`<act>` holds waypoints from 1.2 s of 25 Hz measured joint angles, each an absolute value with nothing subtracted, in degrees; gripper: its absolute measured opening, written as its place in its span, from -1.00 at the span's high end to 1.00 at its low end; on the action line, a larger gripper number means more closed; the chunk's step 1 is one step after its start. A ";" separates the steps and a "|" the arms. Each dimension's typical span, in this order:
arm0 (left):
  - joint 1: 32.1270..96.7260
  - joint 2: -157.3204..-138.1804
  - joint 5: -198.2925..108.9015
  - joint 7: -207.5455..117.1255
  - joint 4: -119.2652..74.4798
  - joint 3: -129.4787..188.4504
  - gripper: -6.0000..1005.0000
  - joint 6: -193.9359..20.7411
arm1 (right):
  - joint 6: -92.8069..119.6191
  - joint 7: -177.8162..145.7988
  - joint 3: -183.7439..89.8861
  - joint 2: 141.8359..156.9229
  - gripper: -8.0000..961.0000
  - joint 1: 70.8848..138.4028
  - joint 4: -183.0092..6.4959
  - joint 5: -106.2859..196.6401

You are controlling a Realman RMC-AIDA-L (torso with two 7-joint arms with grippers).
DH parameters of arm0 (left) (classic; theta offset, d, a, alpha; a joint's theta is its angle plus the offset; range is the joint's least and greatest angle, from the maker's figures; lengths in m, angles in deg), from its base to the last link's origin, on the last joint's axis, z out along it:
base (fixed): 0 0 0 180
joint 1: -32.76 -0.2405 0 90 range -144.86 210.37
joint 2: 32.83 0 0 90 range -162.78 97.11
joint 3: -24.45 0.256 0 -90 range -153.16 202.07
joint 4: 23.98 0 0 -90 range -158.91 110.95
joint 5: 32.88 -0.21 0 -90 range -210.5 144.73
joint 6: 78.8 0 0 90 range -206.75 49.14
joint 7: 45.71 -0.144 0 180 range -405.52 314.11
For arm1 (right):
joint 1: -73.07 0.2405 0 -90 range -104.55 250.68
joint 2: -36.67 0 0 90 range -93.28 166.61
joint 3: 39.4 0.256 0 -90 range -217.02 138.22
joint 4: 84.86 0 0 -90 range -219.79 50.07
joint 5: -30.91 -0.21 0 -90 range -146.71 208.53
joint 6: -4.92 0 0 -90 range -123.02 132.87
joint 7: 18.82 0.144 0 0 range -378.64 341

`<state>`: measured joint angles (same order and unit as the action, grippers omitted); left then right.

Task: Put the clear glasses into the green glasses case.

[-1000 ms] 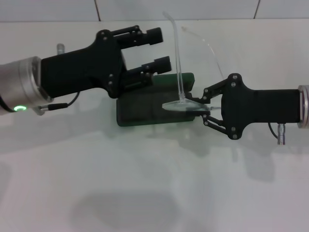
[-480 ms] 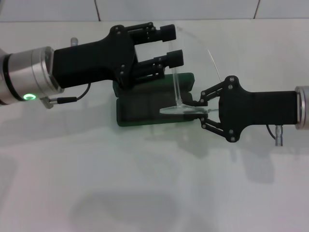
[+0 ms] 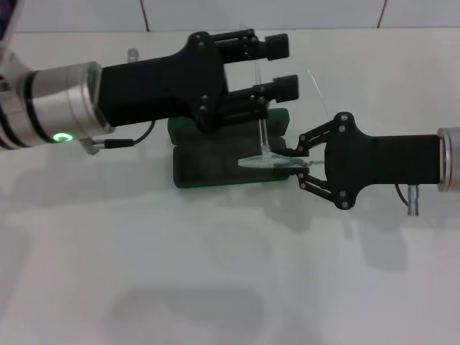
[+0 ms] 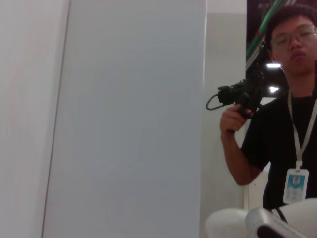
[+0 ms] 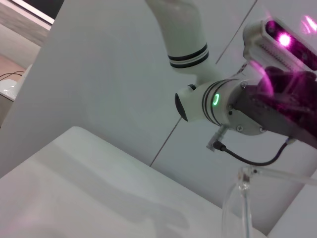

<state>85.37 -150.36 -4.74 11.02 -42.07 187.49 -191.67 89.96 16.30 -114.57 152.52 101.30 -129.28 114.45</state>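
The clear glasses point(image 3: 269, 159) sit over the right end of the open green glasses case point(image 3: 215, 164), held there by the right tool point(image 3: 300, 164), which is closed on the lens end nearest it. The lens front stands on edge, above the case's tray, and its long axis runs left to right, in line with the long axis of the case. That match looks deliberate: the glasses are about as long as the tray, so they can only drop in lengthwise. One thin arm of the glasses points back from the lens, unfolded, and a second curves up and back toward the wall. In the right wrist view, a clear arm and a lens edge point(image 5: 242, 198) show close to the camera.

The case rests on the white tabletop point(image 3: 215, 273) with its lid open toward the back, dark lining facing up.

The left tool point(image 3: 277, 66) hovers above the back of the case, its two fingers spread apart with nothing between them, right beside the first arm. It seems placed to fold that arm, since the glasses cannot lie in the tray with it unfolded. The left wrist view shows only a wall and a person with a camera.
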 joint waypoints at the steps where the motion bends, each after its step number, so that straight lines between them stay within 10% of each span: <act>1: 85.37 -150.36 -4.74 11.02 -42.07 187.49 -0.13 -191.67 | 89.95 16.27 -114.57 152.52 0.72 101.32 -129.31 114.45; 30: 89.52 -150.76 -12.03 30.71 -41.47 187.42 -0.13 -182.56 | 93.57 11.67 -114.41 152.54 0.72 100.33 -130.66 113.99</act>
<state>89.52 -150.76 -12.03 30.71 -41.47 187.42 -182.56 93.57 11.67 -114.41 152.54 100.33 -130.66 113.99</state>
